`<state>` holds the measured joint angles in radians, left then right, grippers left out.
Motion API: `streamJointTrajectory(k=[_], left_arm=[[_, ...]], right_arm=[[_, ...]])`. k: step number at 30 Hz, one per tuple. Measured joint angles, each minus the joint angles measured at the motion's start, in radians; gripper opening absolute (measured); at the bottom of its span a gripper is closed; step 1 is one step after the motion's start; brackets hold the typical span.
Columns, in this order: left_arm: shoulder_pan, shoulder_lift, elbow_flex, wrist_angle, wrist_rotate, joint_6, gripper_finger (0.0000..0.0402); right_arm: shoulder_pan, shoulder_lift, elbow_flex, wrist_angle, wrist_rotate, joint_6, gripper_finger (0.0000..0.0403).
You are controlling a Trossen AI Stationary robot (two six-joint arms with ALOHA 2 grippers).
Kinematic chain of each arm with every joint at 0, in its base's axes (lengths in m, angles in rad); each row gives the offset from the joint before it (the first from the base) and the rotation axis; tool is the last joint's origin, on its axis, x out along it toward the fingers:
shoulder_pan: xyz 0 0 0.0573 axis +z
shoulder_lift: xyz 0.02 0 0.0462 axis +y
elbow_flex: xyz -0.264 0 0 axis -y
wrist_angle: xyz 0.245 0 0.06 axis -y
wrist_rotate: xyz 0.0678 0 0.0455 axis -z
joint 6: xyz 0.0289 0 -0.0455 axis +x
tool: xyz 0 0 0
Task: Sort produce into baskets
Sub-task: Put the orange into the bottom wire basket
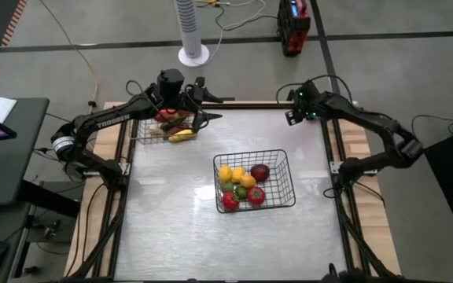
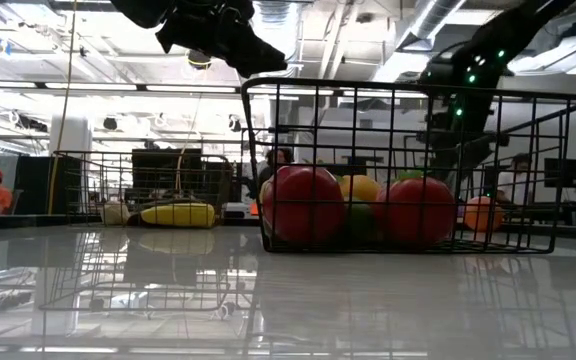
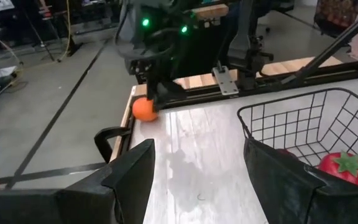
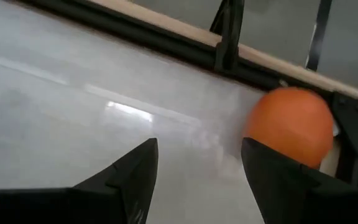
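Observation:
The black basket (image 1: 283, 169) stands mid-table and holds several round red, yellow and green pieces (image 1: 242, 187). The grey basket (image 1: 144, 135) at the far left holds long red, dark green and yellow pieces (image 1: 181, 135). An orange ball (image 4: 289, 124) lies on the table at the far right corner. My right gripper (image 4: 197, 152) hangs open just above it, tilted down, with the ball beyond its fingertips and off to one side, untouched. My left gripper (image 3: 197, 149) is open with nothing between its fingers, raised beside the grey basket (image 1: 211, 116) and pointing toward the right arm.
The table's far rail (image 4: 229, 43) and a corner bracket (image 3: 225, 79) run right behind the orange ball. Bare tabletop lies between the two baskets and along the near side (image 1: 226, 244). A white fan column (image 1: 193, 31) stands beyond the far edge.

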<state>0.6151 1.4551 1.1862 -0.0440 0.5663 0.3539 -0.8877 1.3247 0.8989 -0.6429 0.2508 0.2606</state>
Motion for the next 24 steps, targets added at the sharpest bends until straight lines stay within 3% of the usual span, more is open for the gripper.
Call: streamJointTrajectory(k=[6,14,24], left_arm=[[0.000,0.000,0.000,-0.008,-0.003,0.001,0.0235],[0.000,0.000,0.000,-0.014,-0.005,0.004,0.0235],[0.002,0.000,0.000,-0.042,-0.006,0.035,0.0235]], right_arm=[[-0.018,0.111,0.040,0.046,0.006,-0.060,0.0260],[-0.046,0.242,0.244,-0.132,0.011,-0.092,0.0265],[-0.112,0.351,0.335,-0.257,0.014,-0.062,0.0345]])
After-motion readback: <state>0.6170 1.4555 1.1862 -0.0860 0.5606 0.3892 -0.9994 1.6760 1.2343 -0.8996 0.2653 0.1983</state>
